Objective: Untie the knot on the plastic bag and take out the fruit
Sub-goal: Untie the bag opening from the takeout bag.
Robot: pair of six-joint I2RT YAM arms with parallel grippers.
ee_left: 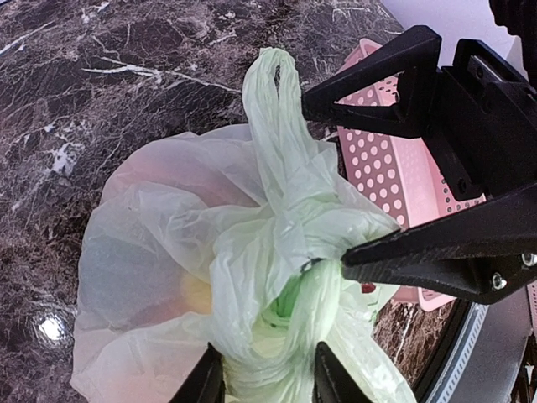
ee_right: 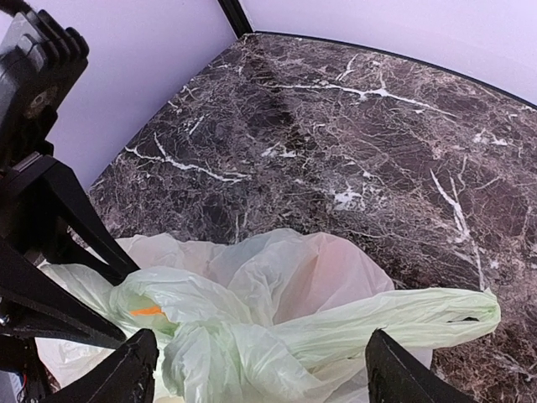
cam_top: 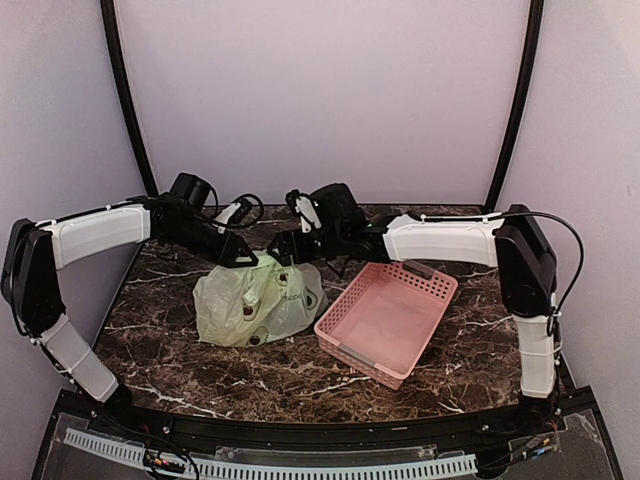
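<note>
The pale green plastic bag (cam_top: 255, 305) lies on the marble table left of centre, its knot (ee_left: 294, 277) on top. My left gripper (ee_left: 268, 382) is down on that knot, both fingers pressed against the twisted plastic, which fills the gap. My right gripper (ee_right: 268, 374) hangs open just above the same bundle, its fingertips (ee_right: 134, 369) wide apart on either side of it. One handle loop (ee_right: 403, 315) sticks out sideways past it. The fruit (ee_left: 195, 294) shows only as dim yellow and reddish patches through the plastic. From above, both grippers (cam_top: 270, 257) meet over the bag's top.
A pink slotted basket (cam_top: 420, 285) stands right of the bag, almost touching it. The right arm's fingers (ee_left: 377, 92) cross the left wrist view close to the knot. Lilac walls enclose the table at the back and sides.
</note>
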